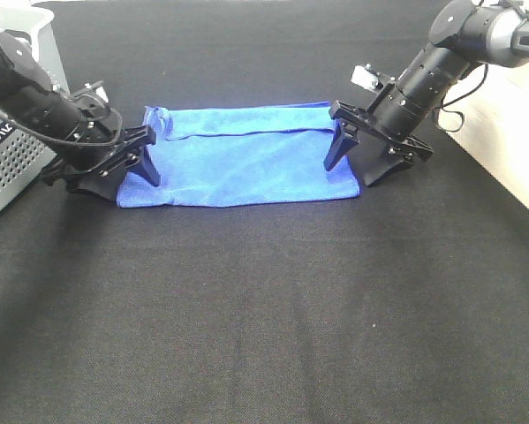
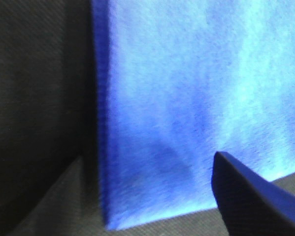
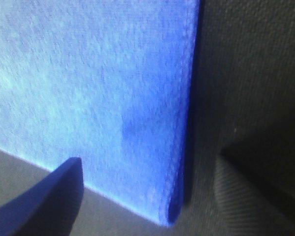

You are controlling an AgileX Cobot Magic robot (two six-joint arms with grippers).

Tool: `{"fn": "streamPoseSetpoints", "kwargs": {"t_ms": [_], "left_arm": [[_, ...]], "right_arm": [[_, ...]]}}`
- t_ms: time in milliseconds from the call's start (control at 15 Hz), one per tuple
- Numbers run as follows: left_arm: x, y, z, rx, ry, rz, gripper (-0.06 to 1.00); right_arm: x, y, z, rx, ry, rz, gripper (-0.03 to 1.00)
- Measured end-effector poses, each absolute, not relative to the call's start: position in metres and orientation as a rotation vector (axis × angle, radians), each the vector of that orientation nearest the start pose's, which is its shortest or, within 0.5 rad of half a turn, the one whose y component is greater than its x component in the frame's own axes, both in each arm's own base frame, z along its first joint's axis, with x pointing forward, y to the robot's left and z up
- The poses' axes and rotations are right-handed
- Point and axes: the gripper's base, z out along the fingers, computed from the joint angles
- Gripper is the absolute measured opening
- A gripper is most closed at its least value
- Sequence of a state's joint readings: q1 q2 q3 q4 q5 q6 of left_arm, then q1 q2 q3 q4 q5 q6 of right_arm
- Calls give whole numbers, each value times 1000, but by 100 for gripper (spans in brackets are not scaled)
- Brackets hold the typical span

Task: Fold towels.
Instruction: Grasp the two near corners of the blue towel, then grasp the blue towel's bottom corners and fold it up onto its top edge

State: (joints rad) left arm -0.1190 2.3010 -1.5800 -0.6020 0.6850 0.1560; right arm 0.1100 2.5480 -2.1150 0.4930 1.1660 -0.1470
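my left tool (image 1: 130, 181) and right tool (image 1: 354, 172) gape empty, straddling the towel (image 1: 246, 168) ends; a shallow pinch might catch one layer only.

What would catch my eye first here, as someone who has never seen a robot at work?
The bright blue towel, seemingly folded once, lies flat on the black table and stands out at once. At its short ends, the left gripper and the right gripper each stand with jaws open astride a corner. A grey perforated basket sits at the left edge.
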Motion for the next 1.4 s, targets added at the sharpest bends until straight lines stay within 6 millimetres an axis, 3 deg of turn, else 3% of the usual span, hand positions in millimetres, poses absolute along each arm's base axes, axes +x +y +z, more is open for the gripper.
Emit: {"fn": "streamPoseSetpoints", "kwargs": {"t_ms": [133,267,333,400,467,533,600,800,933,1067,1133,1267,1400], "left_arm": [[454,-93,95,-215,2807,-629,66],[455,-96,93,-216,2804,-632,49],[455,-96,93,-216,2804,-632,49],[454,-96,90,-217,2813,-633,35],[453,-96,87,-216,2830,-638,19],[452,-97,87,-215,2836,-641,6],[450,-97,86,-208,2858,-653,1],[438,-96,93,-116,2928,-630,1],[420,-93,106,-74,2953,-593,1],[396,-89,113,-52,2990,-574,1],[379,-89,112,-22,3026,-571,1],[361,-87,110,-6,3066,-567,1],[351,-86,114,0,3077,-565,1]], "right_arm": [[501,102,101,-126,2981,690,64],[500,111,96,-142,2985,690,47],[500,111,96,-142,2985,690,47],[500,111,95,-127,2982,688,35],[501,110,94,-101,2986,674,15],[500,108,94,-96,2996,667,4],[499,106,94,-96,3010,667,0],[492,105,98,-121,3062,665,0],[476,102,111,-115,3094,661,0],[449,99,121,-87,3121,651,0],[423,99,123,-75,3122,625,0],[390,102,119,-77,3114,577,0],[373,107,115,-108,3102,550,0]]}}
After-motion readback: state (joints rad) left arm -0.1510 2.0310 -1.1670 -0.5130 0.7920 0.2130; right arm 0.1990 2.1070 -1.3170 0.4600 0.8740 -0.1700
